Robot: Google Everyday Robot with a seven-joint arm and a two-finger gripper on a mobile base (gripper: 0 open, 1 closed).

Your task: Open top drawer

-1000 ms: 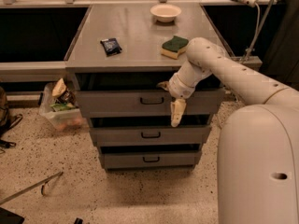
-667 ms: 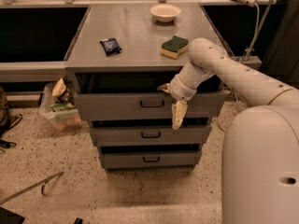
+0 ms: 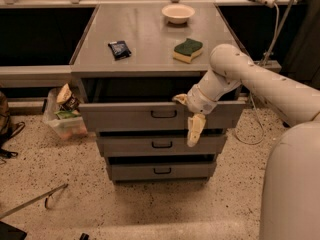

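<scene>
The top drawer point(image 3: 125, 116) is the widest grey drawer with a small black bar handle point(image 3: 163, 114). It stands pulled partly out from under the grey cabinet top point(image 3: 150, 39), with a dark gap showing behind its front. My gripper point(image 3: 189, 115) is at the right part of the drawer front, to the right of the handle. It is open: one cream finger point(image 3: 195, 131) hangs down in front of the drawer front, and the other point(image 3: 180, 98) lies at the front's top edge. My white arm comes in from the right.
Two narrower drawers point(image 3: 161, 144) point(image 3: 161, 171) sit shut below. On the cabinet top are a white bowl point(image 3: 178, 13), a green and yellow sponge point(image 3: 188, 50) and a dark packet point(image 3: 120, 49). A clear bin with snack bags point(image 3: 64, 115) stands at the left on the floor.
The top drawer front has come further out towards the camera. My gripper has moved with it, slightly forward.
</scene>
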